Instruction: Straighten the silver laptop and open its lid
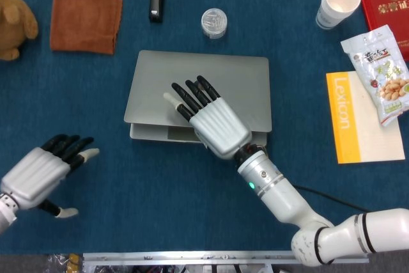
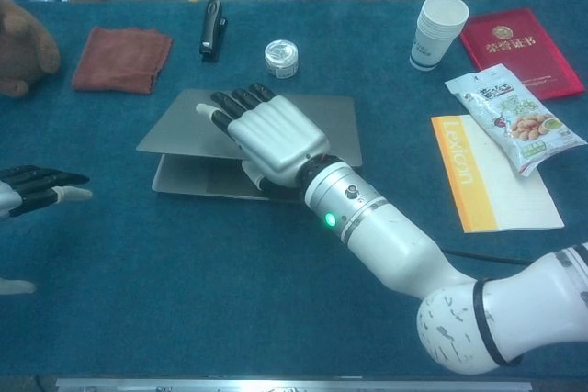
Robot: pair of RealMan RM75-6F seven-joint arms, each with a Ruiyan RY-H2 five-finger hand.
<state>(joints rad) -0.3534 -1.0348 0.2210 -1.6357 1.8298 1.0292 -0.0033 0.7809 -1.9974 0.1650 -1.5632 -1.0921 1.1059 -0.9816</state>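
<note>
At the near left, the left hand (image 1: 38,172) hovers empty over the table (image 1: 128,209), fingers spread, likely to steady the base. Farther, mid-table, the right hand (image 1: 208,116) grips the silver laptop's barely raised lid, fingers on top, thumb underneath.

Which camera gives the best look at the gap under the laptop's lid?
The chest view: its low angle shows the silver laptop's lid raised off the base. The head view looks straight down, showing only a strip of base beyond the lid's front edge.
</note>
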